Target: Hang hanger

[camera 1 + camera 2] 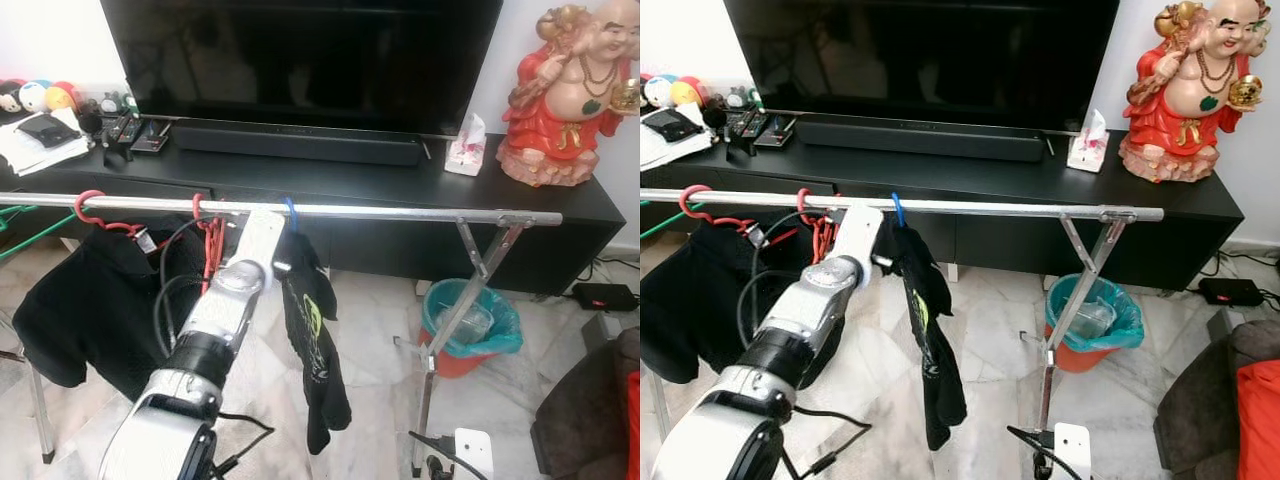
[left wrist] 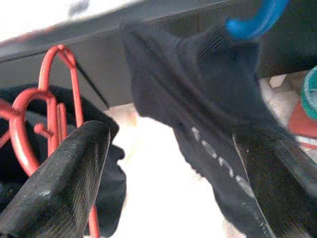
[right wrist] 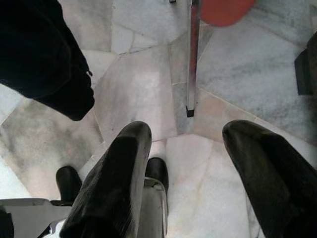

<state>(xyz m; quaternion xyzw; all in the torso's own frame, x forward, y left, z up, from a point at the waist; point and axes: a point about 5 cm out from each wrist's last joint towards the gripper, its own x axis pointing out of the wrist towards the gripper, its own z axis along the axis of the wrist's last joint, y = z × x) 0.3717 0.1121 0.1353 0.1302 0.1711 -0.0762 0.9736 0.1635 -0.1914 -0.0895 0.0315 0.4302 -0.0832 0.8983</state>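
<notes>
A silver clothes rail (image 1: 400, 213) runs across in front of the TV stand. A blue hanger hook (image 1: 291, 210) sits on it and carries a black garment (image 1: 312, 330) that hangs down. My left gripper (image 2: 171, 136) is raised just under the rail beside that hook (image 2: 257, 20). It is open, and the garment (image 2: 198, 89) lies ahead between its fingers. Red hangers (image 2: 54, 99) hang on the rail to its left, one bearing a black shirt (image 1: 90, 300). My right gripper (image 3: 188, 131) hangs idle and open over the marble floor.
The black TV stand (image 1: 400, 185) with a large TV stands right behind the rail. A red-orange bin with a teal liner (image 1: 470, 325) sits by the rack's leg (image 1: 430, 370). A red statue (image 1: 565, 95) stands at the right.
</notes>
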